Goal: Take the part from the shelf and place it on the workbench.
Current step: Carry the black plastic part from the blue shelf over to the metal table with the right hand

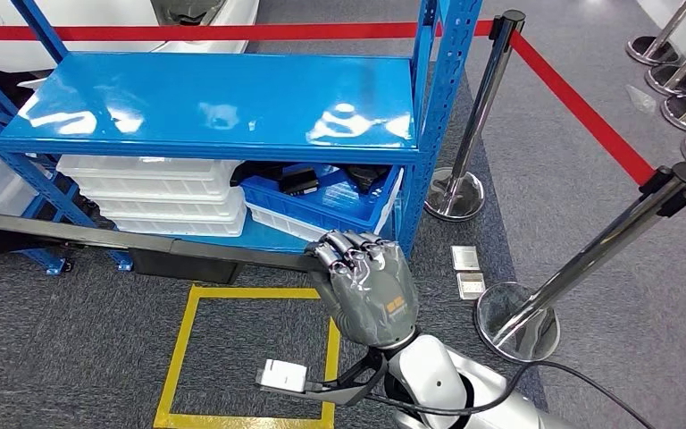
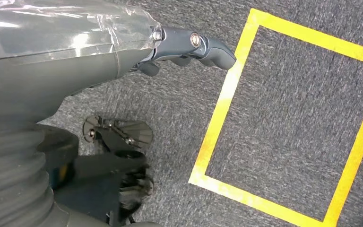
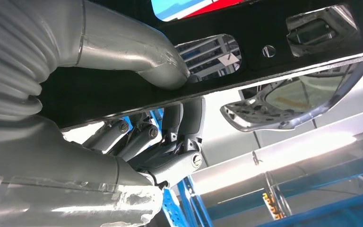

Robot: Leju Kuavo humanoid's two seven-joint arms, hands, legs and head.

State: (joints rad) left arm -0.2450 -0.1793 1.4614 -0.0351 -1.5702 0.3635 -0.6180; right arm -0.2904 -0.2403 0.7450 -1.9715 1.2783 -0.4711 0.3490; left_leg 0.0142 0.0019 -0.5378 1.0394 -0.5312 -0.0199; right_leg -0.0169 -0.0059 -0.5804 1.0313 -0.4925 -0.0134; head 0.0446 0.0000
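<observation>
The part is a long flat black bar (image 1: 98,234) with cut-out holes, stretching from the picture's left edge across the front of the blue shelf's (image 1: 205,107) lower level. My right hand (image 1: 366,286) grips its right end, fingers curled over the top. In the right wrist view the thick thumb (image 3: 142,54) presses one face of the bar (image 3: 274,71) and the darker fingers (image 3: 170,142) close on the other. My left hand (image 2: 123,52) hangs over the grey carpet and holds nothing, its thumb (image 2: 198,45) stretched out.
The lower shelf carries stacked white trays (image 1: 152,192) and a blue bin (image 1: 322,201) of dark parts. Two chrome stanchions (image 1: 482,116) (image 1: 589,259) with a red belt (image 1: 581,98) stand to the right. A yellow taped square (image 1: 179,357) marks the carpet before the shelf.
</observation>
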